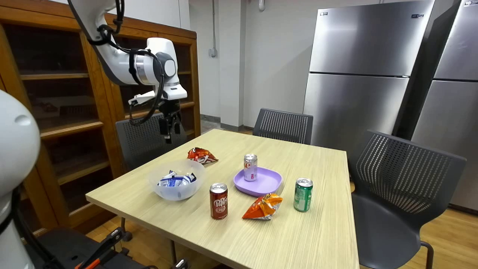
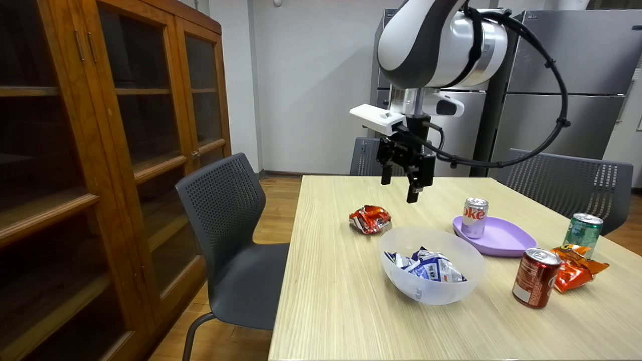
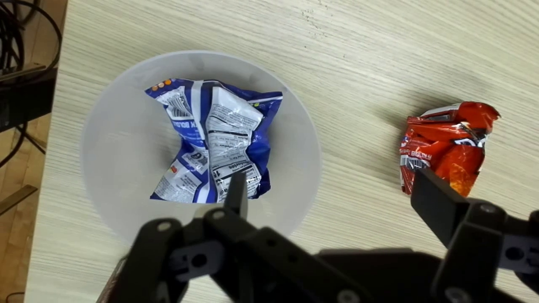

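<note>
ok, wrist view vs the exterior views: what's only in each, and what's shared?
Only the wrist view: legible fine print on the blue packet and small dark specks on the table.

Only the exterior views: silver can on the purple plate, green can, orange packet, chairs, fridges and wooden cabinet.

Shared: the bowl with the blue packet in it, the red packet on the table, apart from the bowl, and the pincer, open and holding nothing.
</note>
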`<state>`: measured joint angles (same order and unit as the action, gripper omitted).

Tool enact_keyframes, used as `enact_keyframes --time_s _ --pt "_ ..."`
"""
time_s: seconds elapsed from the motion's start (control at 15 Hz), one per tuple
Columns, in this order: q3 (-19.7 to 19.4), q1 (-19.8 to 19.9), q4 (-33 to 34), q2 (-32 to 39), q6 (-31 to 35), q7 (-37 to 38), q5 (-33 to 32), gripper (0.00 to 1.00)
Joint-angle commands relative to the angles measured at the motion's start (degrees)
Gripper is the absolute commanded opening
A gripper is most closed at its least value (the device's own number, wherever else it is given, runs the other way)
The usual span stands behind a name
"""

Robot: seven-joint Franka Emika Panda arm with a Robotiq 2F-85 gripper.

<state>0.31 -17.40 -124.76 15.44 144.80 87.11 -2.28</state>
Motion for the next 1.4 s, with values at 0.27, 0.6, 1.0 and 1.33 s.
enact_keyframes --time_s 0.27,0.6,1.0,1.33 --pt "0.1 0.3 3.2 3.6 2.0 2.7 -3.7 1.0" --pt "-0.7 0.1 8.5 8.9 2.6 1.1 -3.7 1.0" --pt "-1.5 -0.1 17.2 16.2 1.4 -0.5 -3.0 1.0" --pt "-2.0 -0.2 25.1 22.7 0.6 -1.8 -2.4 1.0"
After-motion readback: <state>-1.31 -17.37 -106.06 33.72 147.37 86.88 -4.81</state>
